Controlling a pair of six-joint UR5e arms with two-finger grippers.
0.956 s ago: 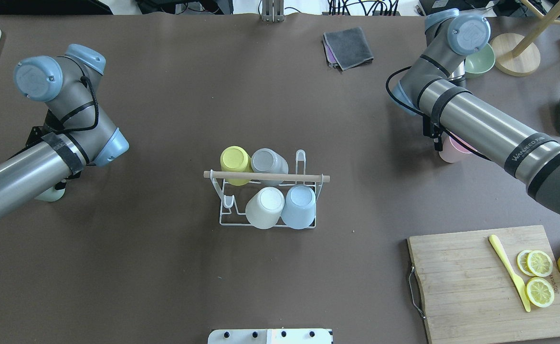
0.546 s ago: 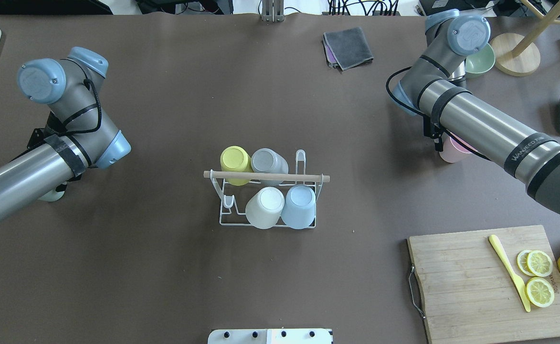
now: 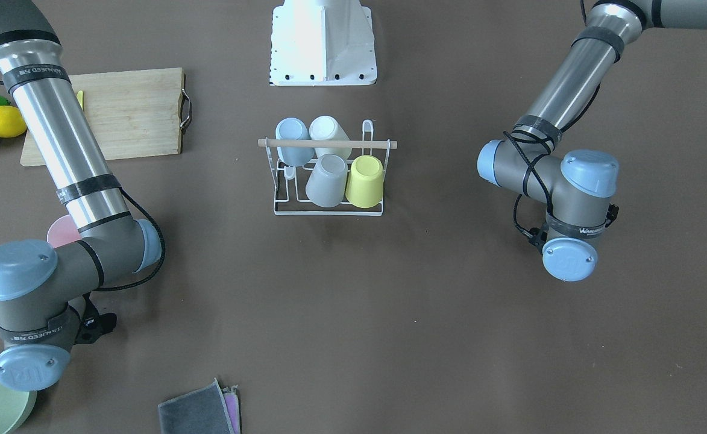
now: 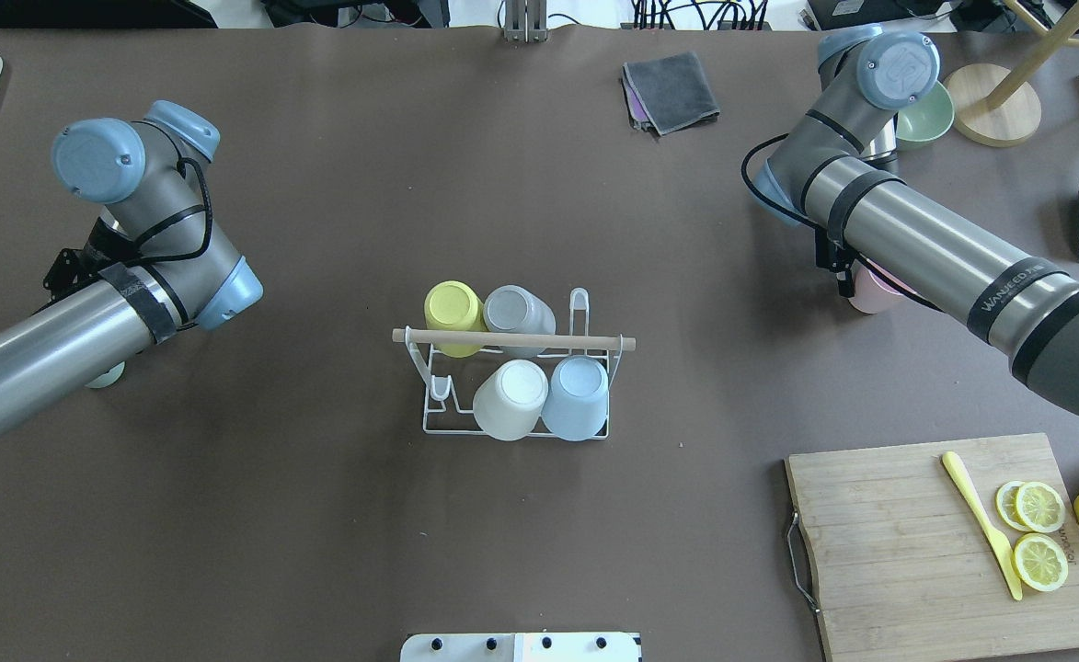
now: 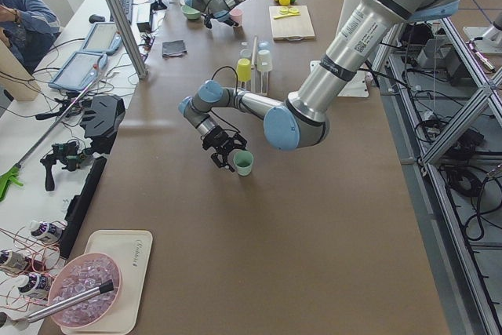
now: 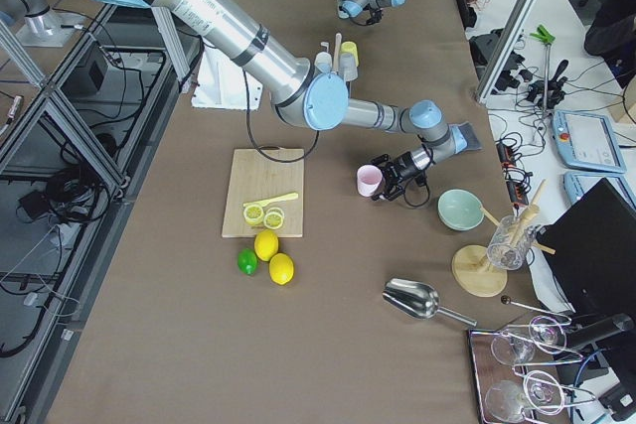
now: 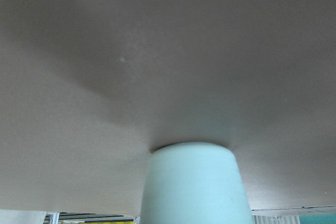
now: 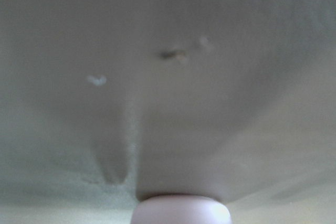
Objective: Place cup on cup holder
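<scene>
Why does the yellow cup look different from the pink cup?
The yellow cup is tipped bottom-up on the cup holder; the pink cup stands mouth-up on the table. The yellow cup has a grey cup beside it; the pink cup has none. Both are plain, handleless cups.

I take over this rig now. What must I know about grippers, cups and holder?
Left gripper: at the mint cup on the table; open.
Right gripper: at the pink cup on the table; open too.
Cup holder: yellow cup, gray cup, white cup, blue cup on it; two prongs free.
Left to do: mint and pink cups onto the holder.
</scene>
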